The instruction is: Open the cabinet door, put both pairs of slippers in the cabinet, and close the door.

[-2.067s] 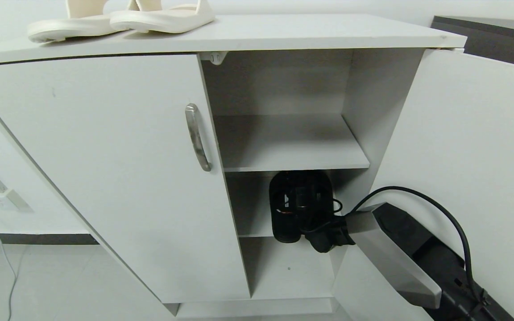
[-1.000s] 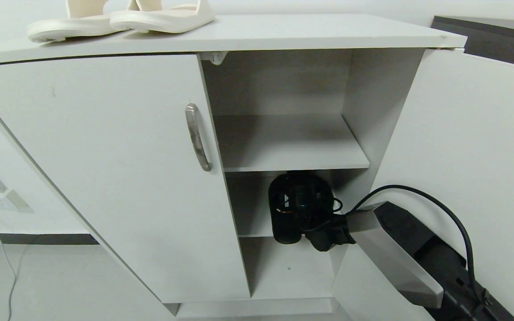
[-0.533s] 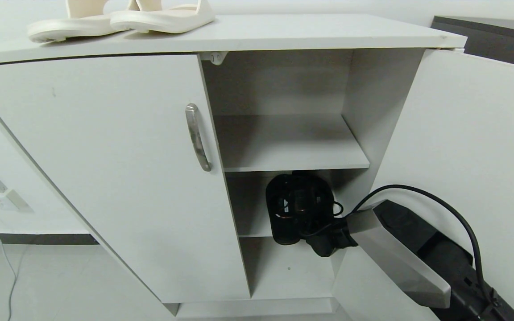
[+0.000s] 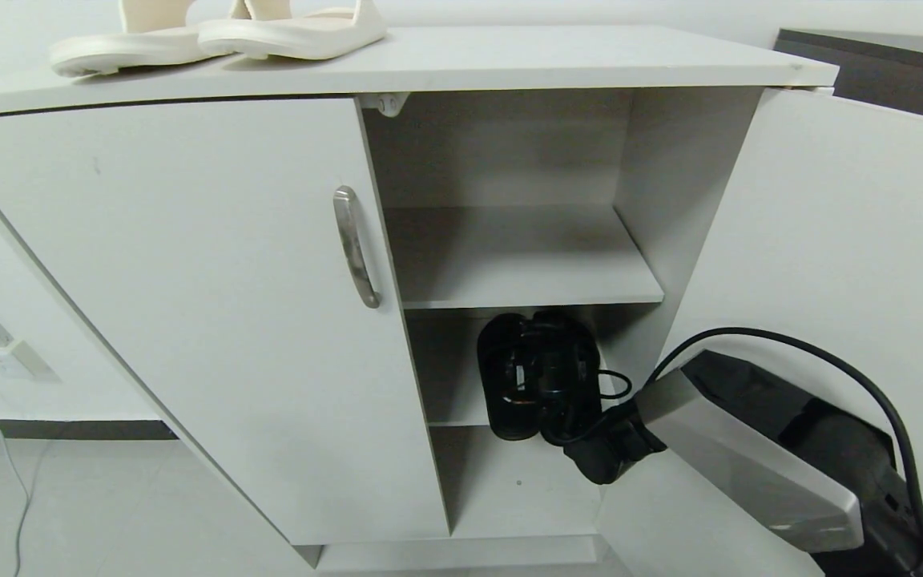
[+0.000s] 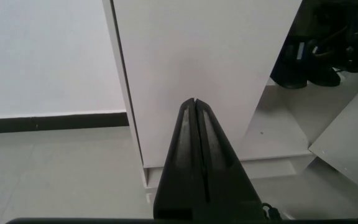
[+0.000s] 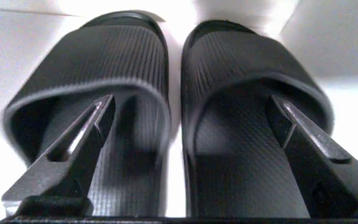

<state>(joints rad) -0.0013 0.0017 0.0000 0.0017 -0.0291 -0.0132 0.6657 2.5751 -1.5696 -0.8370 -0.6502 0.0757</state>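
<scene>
The white cabinet (image 4: 509, 60) has its right door (image 4: 830, 240) swung open and its left door (image 4: 189, 304) closed. A pair of black slippers (image 4: 521, 377) sits side by side on the lower shelf (image 4: 453, 417), under the bare upper shelf (image 4: 517, 256). My right gripper (image 6: 191, 102) is open just in front of them, with one finger (image 6: 73, 155) over each slipper (image 6: 104, 81). The right wrist (image 4: 614, 453) is at the shelf's front edge. A cream pair of slippers (image 4: 221, 32) lies on the cabinet top at the left. My left gripper (image 5: 194, 106) is shut and low, facing the closed door (image 5: 197, 56).
The left door's metal handle (image 4: 355, 244) is beside the opening. The bottom compartment (image 4: 509, 497) lies below the black slippers. A wall socket (image 4: 9, 361) and a thin cable (image 4: 21, 497) are on the left, near the grey floor.
My right arm has drawn back a little. The black slippers stay on the lower shelf, shifted only slightly.
</scene>
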